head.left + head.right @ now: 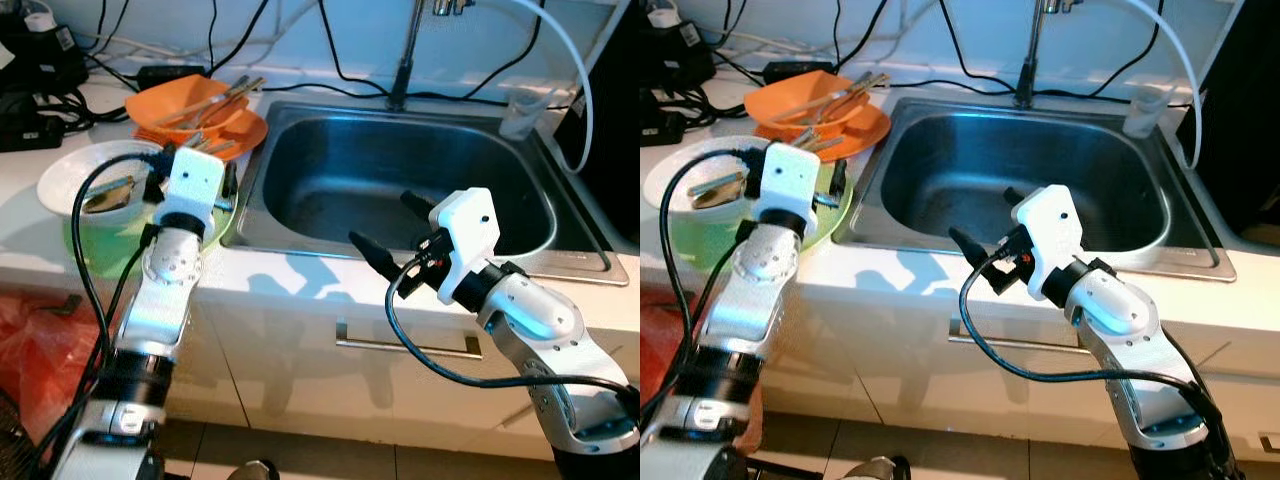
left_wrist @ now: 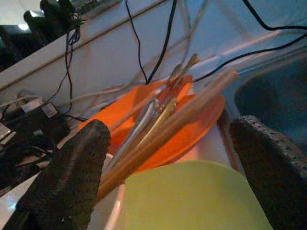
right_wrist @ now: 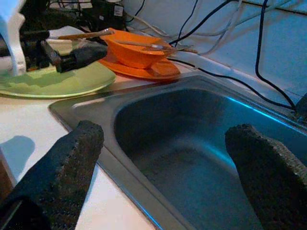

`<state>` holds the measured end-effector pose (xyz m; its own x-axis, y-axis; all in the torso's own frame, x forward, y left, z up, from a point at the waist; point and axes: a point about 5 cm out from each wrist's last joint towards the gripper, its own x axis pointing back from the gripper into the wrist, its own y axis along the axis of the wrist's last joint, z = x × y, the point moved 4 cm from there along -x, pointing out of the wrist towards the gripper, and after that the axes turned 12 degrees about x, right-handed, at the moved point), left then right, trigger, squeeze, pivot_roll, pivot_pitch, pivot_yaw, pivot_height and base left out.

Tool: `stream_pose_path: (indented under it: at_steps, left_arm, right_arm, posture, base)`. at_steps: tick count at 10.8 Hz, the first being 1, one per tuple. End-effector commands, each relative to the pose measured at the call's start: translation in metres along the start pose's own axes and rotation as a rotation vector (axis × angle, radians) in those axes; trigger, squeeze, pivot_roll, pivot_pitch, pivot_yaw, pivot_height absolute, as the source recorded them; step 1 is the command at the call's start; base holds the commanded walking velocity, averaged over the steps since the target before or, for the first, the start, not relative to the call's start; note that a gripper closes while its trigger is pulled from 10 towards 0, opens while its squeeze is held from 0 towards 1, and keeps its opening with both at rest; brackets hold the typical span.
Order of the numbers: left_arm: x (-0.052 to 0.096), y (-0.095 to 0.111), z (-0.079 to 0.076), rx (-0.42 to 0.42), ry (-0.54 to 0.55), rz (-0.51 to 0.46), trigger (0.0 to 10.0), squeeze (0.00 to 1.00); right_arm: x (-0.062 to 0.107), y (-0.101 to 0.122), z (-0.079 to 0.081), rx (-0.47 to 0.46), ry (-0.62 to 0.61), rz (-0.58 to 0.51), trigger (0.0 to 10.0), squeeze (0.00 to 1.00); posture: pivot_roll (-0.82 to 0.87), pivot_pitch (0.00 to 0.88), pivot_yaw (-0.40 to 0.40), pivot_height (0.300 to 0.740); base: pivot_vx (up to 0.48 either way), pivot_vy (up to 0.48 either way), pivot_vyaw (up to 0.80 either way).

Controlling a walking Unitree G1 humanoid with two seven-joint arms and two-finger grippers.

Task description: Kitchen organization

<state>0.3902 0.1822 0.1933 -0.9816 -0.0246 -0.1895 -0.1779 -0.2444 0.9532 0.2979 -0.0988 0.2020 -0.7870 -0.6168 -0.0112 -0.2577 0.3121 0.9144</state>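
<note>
An orange bowl (image 1: 185,105) holding chopsticks and utensils (image 1: 215,100) sits on an orange plate (image 1: 248,135) at the back left of the counter. In front of it lies a green plate (image 1: 100,250), with a white bowl (image 1: 65,185) over its left part. My left gripper (image 2: 170,129) hovers open just above the green plate, pointing at the orange dishes, with chopsticks and utensils between its fingers. The steel sink (image 1: 320,160) is on the right. My right gripper (image 1: 378,216) stands open over the sink's front rim, holding nothing.
A faucet (image 1: 405,70) rises behind the sink, with a clear cup (image 1: 520,112) at its back right corner. Black cables and power bricks (image 1: 40,110) crowd the back left of the counter. A drawer handle (image 1: 410,345) sits below the counter edge. A red bag (image 1: 30,345) lies on the floor at left.
</note>
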Motion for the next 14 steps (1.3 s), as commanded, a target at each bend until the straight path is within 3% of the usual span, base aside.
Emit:
stream_pose_path:
  at_steps: [1, 7, 9, 12, 13, 14]
  left_arm:
    - [-0.003, 0.001, 0.002, -0.023, 0.011, -0.009, 10.0, 0.00]
    - [-0.014, -0.007, -0.003, -0.045, 0.006, -0.031, 10.0, 0.00]
    - [-0.019, 0.000, -0.005, -0.035, 0.009, -0.062, 10.0, 0.00]
    - [-0.019, -0.001, -0.005, -0.038, 0.008, -0.071, 10.0, 0.00]
    - [-0.020, -0.002, -0.005, -0.045, 0.003, -0.073, 2.9, 0.00]
    - [-0.020, -0.003, -0.005, -0.041, -0.002, -0.071, 0.0, 0.00]
  right_arm:
    - [0.001, 0.003, 0.002, 0.000, 0.006, -0.007, 10.0, 0.00]
    - [0.002, 0.006, 0.004, -0.013, -0.005, -0.017, 10.0, 0.00]
    - [0.003, 0.017, 0.013, -0.073, 0.049, -0.072, 10.0, 0.00]
    - [0.004, 0.022, 0.020, -0.091, 0.091, -0.092, 10.0, 0.00]
    - [0.005, 0.020, 0.021, -0.087, 0.097, -0.080, 10.0, 0.00]
    - [0.005, 0.019, 0.020, -0.084, 0.095, -0.077, 10.0, 0.00]
  posture:
    - [0.00, 0.059, 0.002, 0.740]
    - [0.00, 0.068, 0.012, 0.740]
    - [0.00, 0.070, 0.013, 0.740]
    - [0.00, 0.068, 0.014, 0.740]
    - [0.00, 0.066, 0.015, 0.740]
    - [-0.01, 0.065, 0.016, 0.740]
  base:
    - [0.000, 0.000, 0.00]
    - [0.000, 0.000, 0.00]
    - [0.000, 0.000, 0.00]
    - [0.000, 0.000, 0.00]
    - [0.000, 0.000, 0.00]
    - [0.000, 0.000, 0.00]
